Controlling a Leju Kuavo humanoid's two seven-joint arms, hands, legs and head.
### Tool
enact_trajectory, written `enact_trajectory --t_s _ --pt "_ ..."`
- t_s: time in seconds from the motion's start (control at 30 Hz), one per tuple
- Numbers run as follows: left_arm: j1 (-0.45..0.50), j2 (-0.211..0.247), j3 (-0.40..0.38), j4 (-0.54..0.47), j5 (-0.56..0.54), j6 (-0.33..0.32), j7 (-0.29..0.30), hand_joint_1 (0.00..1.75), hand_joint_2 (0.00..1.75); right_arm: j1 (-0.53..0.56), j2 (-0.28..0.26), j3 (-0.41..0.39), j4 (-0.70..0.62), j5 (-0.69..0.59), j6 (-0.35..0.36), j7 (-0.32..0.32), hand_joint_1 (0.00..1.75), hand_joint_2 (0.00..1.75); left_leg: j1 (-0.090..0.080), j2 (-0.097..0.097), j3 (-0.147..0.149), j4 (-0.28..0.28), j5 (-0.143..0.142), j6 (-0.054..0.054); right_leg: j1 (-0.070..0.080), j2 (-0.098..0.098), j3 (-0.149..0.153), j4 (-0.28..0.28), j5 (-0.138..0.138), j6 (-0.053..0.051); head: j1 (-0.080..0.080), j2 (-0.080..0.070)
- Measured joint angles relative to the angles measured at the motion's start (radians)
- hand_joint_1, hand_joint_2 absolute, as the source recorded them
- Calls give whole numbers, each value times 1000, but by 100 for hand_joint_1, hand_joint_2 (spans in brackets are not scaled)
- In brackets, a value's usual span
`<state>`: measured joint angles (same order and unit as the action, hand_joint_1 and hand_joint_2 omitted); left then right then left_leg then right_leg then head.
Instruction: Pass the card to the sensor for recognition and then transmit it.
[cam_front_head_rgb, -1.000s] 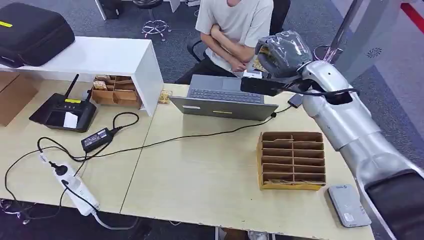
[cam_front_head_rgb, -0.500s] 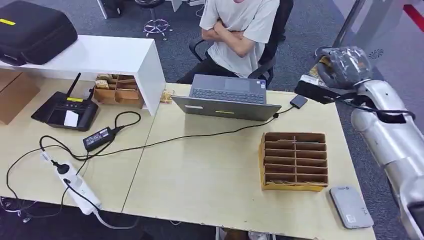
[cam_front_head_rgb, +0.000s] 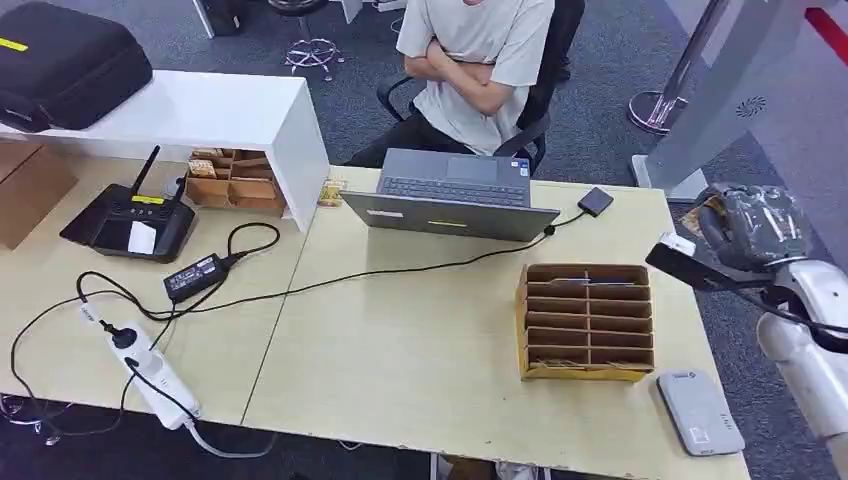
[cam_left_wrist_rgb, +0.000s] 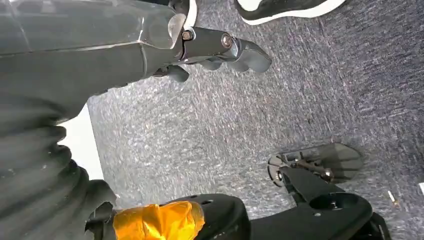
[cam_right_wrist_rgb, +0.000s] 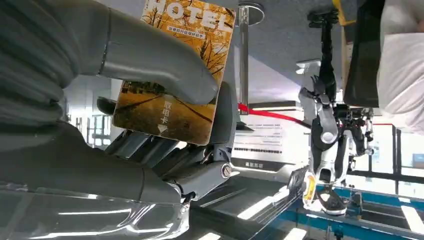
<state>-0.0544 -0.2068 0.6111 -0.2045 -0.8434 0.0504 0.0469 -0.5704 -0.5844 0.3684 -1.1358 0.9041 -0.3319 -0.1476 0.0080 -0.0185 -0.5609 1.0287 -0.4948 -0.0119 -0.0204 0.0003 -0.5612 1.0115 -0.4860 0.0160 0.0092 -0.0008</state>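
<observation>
The counter (cam_front_head_rgb: 420, 350) carried everything at working reach. Behind the cardboard sorter (cam_front_head_rgb: 586, 322), a laptop (cam_front_head_rgb: 450, 195) faced a seated person (cam_front_head_rgb: 480, 60), placed for that person's use. The grey sensor pad (cam_front_head_rgb: 699, 411) lay flat just off the sorter's near right corner, at the counter's near edge, probably so a card could be swept over it. Right of the sorter, off the counter's edge, the right robot hand (cam_front_head_rgb: 752, 228) pinched the card (cam_right_wrist_rgb: 172, 70) between thumb and fingers, its printed face exposed, likely kept clear for reading. The left robot hand (cam_left_wrist_rgb: 220, 50) hung over the carpet, fingers open, holding nothing.
</observation>
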Motion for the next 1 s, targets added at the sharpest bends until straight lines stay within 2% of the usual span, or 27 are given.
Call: enact_trajectory --t_s 0.23,0.5,0.87,1.0 --pt "0 -2 25 0 14 5 -5 0 175 126 -33 -68 -145 42 15 43 175 175 0 1 -1 0 0 0 0 0 -1 0 0 0 0 0" --pt "0 -2 55 0 32 14 -6 0 175 236 -77 -112 -282 67 93 96 175 175 0 1 -1 0 0 0 0 1 -1 0 0 0 0 0" --pt "0 -7 85 0 42 21 -8 0 175 301 -90 -111 -322 63 208 135 175 175 0 1 -1 0 0 0 0 1 -1 0 0 0 0 0" --pt "0 -8 93 0 45 25 -9 0 175 319 -90 -103 -322 63 220 149 175 175 0 1 -1 0 0 0 0 1 -1 0 0 0 0 0"
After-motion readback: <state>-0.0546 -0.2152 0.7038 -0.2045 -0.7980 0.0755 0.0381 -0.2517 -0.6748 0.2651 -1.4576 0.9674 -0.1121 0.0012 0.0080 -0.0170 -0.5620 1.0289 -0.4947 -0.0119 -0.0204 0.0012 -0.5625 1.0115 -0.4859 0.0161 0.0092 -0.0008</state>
